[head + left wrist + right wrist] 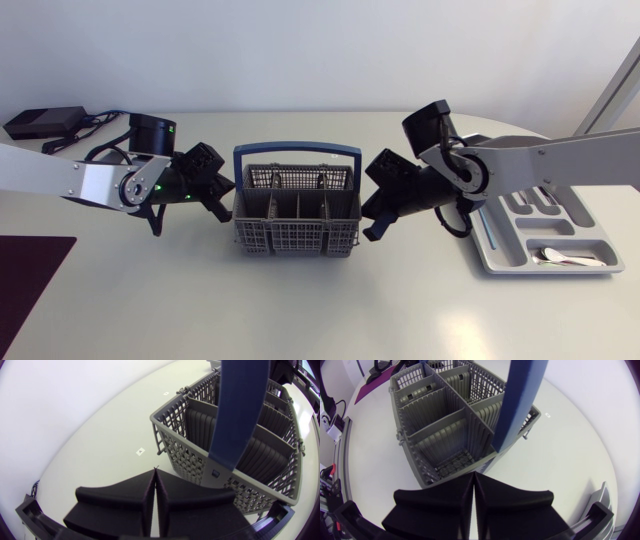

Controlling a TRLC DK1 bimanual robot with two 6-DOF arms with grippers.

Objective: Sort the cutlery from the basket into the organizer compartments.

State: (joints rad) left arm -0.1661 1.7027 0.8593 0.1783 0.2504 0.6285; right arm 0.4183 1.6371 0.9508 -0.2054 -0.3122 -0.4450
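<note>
A grey cutlery basket (pixel 296 222) with a blue handle (pixel 296 150) stands mid-table; the compartments that show hold nothing. My left gripper (pixel 222 200) hangs shut just off the basket's left side. My right gripper (pixel 372 215) hangs shut just off its right side. From the left wrist, the shut fingers (pixel 154 495) point at the basket's (pixel 235 440) near corner. The right wrist view has its shut fingers (pixel 472 497) just short of the basket's (pixel 445 425) wall. A grey organizer (pixel 545 235) at the right holds a pale utensil (pixel 568 258) in its front compartment and dark pieces (pixel 535 203) farther back.
A black power box with cables (pixel 42 122) lies at the back left. A dark purple mat (pixel 30 275) covers the front left corner. Small white markers (pixel 140 451) dot the tabletop near the basket.
</note>
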